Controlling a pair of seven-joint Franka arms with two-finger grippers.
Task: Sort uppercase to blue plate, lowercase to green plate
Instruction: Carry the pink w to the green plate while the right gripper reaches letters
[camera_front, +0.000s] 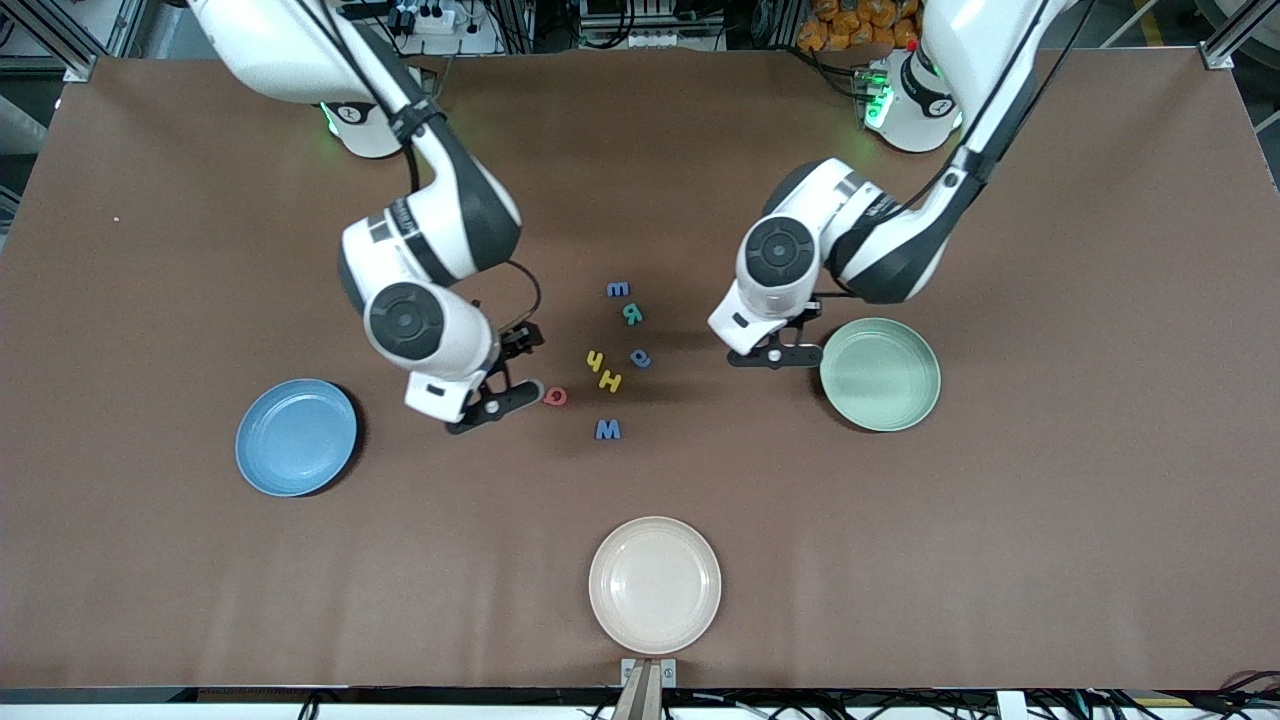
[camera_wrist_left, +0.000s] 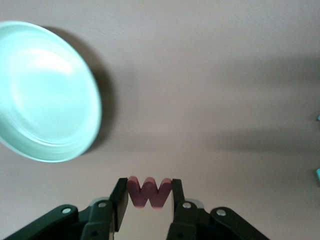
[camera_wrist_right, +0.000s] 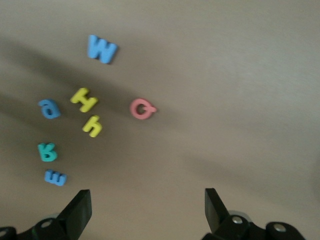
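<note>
Left hand (camera_wrist_left: 148, 200) is clamped on the red w (camera_wrist_left: 148, 192), pads on its two outer edges, held off the table just beside the green plate (camera_front: 880, 374), on that plate's side toward the letter pile. Plate is empty, sits toward the left arm's end of the table.

Right hand (camera_wrist_right: 147, 210) has its fingers spread wide and holds nothing; it hangs over the table next to the red Q (camera_front: 556, 397).

Still loose mid-table: small blue m (camera_front: 618, 290) nearest the robots' edge, then teal R (camera_front: 632, 314), blue a (camera_front: 641, 357), yellow h (camera_front: 597, 360), yellow H (camera_front: 610, 381), and big blue W (camera_front: 607, 429) nearest the front edge. Blue plate (camera_front: 296, 437) is empty, toward the right arm's end. Cream plate (camera_front: 654, 584) by the front edge is not part of the sort.

Handling, my guess: foam letters look very light and squashy, flat on the table, so they'll likely slide if nudged and may stick to a pad on release. Best pinch is across two opposite outer edges, as with the w. For the Q, grip across the ring, clear of the tail. Closing hard isn't needed.
</note>
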